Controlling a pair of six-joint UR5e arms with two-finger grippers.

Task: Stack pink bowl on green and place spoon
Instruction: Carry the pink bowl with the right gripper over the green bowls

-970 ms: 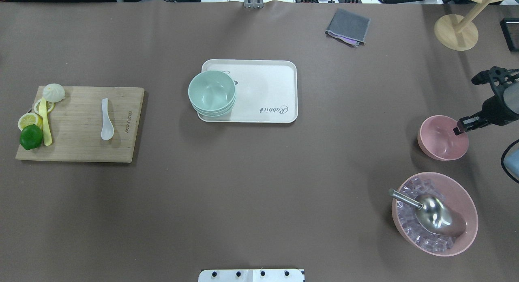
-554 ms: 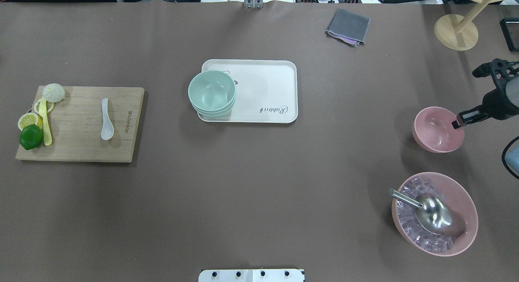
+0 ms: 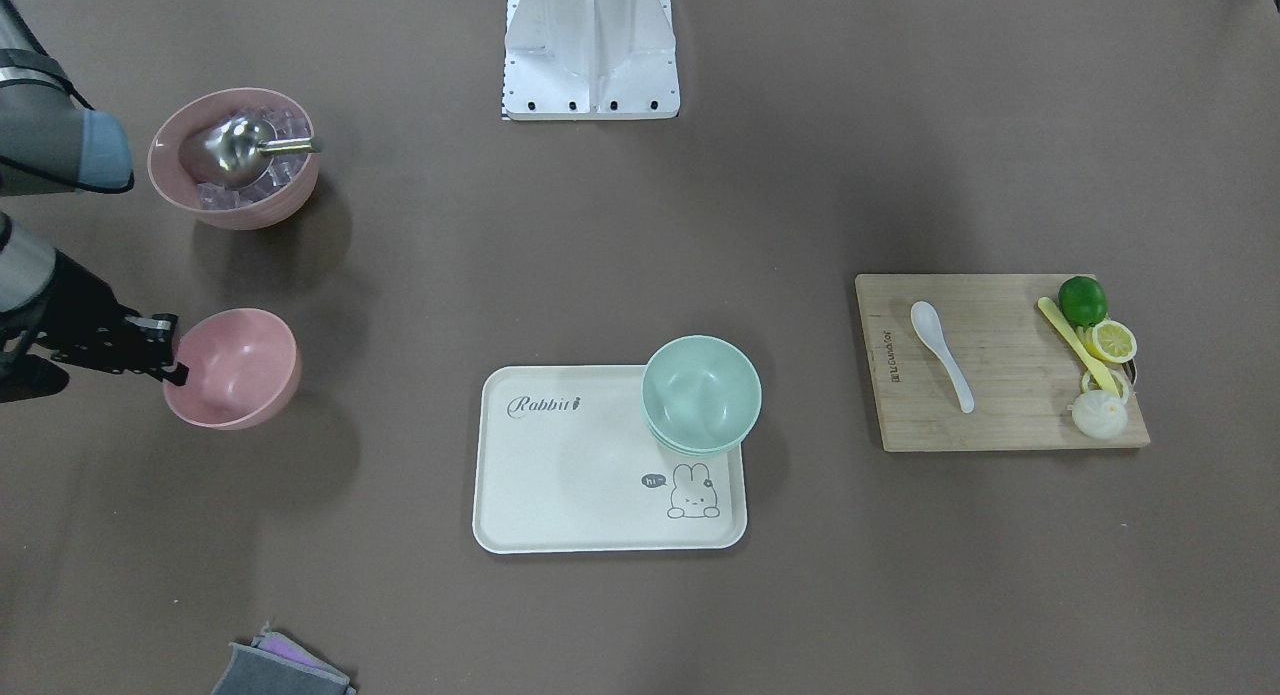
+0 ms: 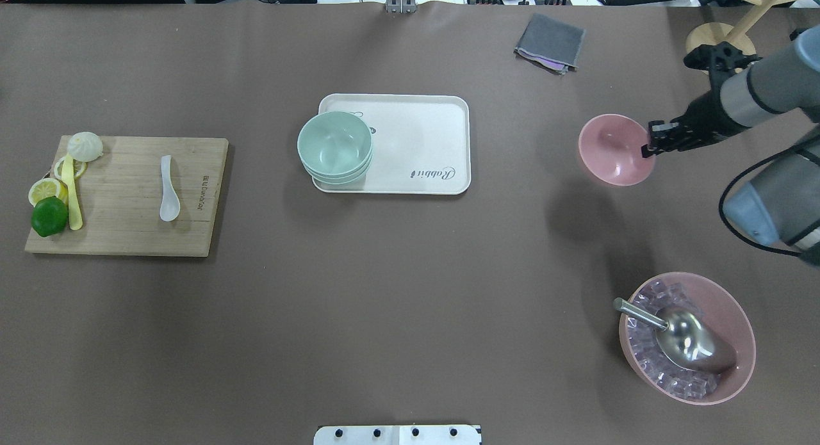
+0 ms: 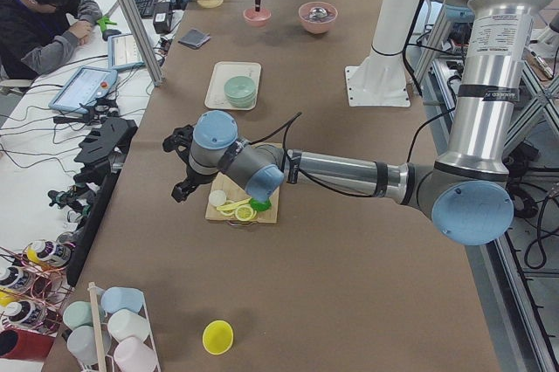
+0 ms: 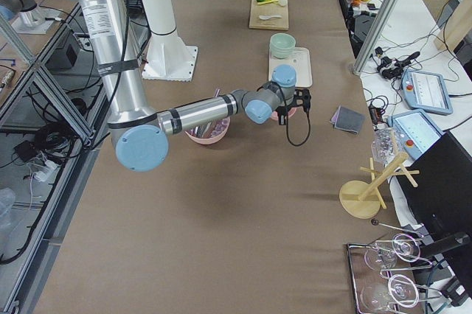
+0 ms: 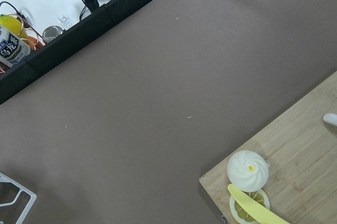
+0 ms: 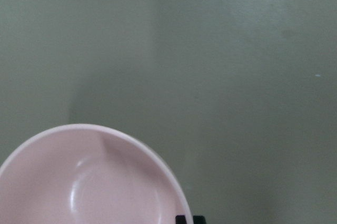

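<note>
My right gripper (image 4: 648, 149) is shut on the rim of the small pink bowl (image 4: 612, 150) and holds it above the table, right of the white tray (image 4: 423, 131). The bowl also shows in the front view (image 3: 235, 367) and in the right wrist view (image 8: 95, 182). Stacked green bowls (image 4: 334, 145) sit on the tray's left end. A white spoon (image 4: 168, 190) lies on the wooden cutting board (image 4: 128, 234) at the far left. My left gripper (image 5: 179, 167) shows only in the exterior left view, beside the board; it is open.
A large pink bowl of ice cubes (image 4: 730, 317) with a metal scoop (image 4: 682, 335) sits front right. A grey cloth (image 4: 549, 41) and a wooden stand (image 4: 720, 50) are at the back right. A lime (image 4: 49, 216), lemon slices, a bun and a yellow knife lie on the board's left edge.
My right gripper has lifted the pink bowl and carried it left and toward the table's far side, closer to the tray. Nothing else has moved.
</note>
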